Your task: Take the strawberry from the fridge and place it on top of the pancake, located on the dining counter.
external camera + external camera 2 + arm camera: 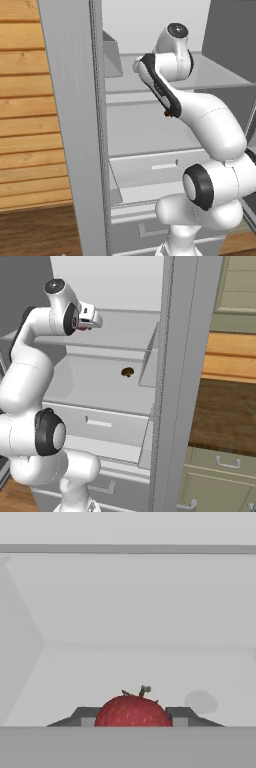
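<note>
Red and small, the strawberry (133, 711) sits between the two dark fingertips (85, 717) of the gripper (133, 718), which is inside the fridge (75, 125) over a pale upper shelf (125, 331). The jaws stand narrow, one tip at each side of the fruit and against it, so they seem to grip it. On the shelf below lies a small dark brown lump (127, 372). At the right, part of the dining counter (225, 411) shows.
</note>
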